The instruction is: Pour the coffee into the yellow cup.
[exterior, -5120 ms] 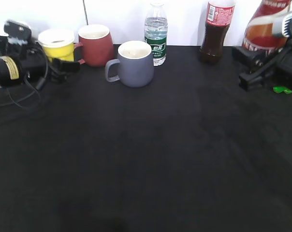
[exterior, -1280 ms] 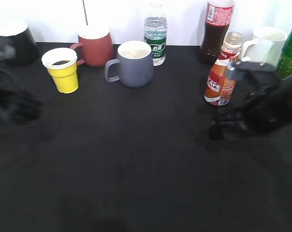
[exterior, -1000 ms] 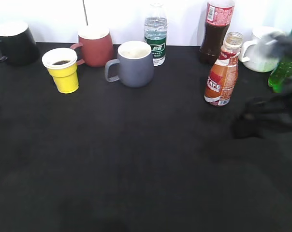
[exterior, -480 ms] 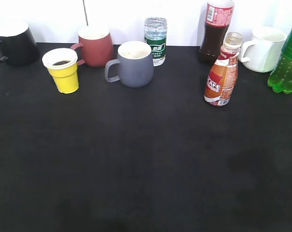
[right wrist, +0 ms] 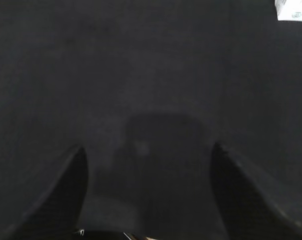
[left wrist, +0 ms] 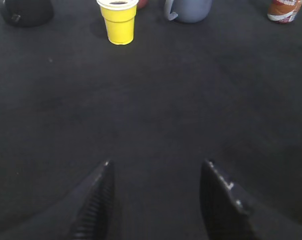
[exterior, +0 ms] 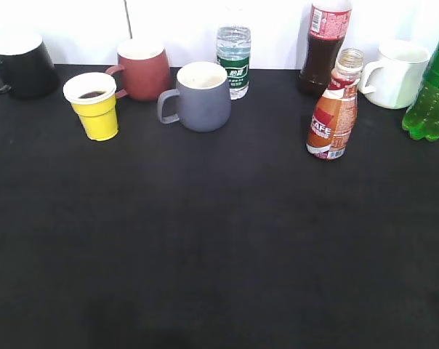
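Observation:
The coffee bottle (exterior: 333,109) stands upright and uncapped at the right of the black table, with its orange-red and white label. Its base shows at the top right of the left wrist view (left wrist: 284,7). The yellow cup (exterior: 94,107) stands at the back left with dark liquid inside; it also shows in the left wrist view (left wrist: 119,24). Neither gripper shows in the exterior view. My left gripper (left wrist: 157,167) is open and empty over bare cloth, far from the cup. My right gripper (right wrist: 148,152) is open and empty over bare cloth.
Along the back stand a black mug (exterior: 22,65), a red mug (exterior: 142,68), a grey mug (exterior: 200,96), a water bottle (exterior: 234,52), a cola bottle (exterior: 324,45), a white mug (exterior: 395,73) and a green bottle (exterior: 432,91). A white object (right wrist: 293,9) lies at the right wrist view's corner.
Both arms have left the exterior view: the left drew back off the left side, the right off the right side. The coffee bottle was let go and stands alone. The cup holds dark liquid.

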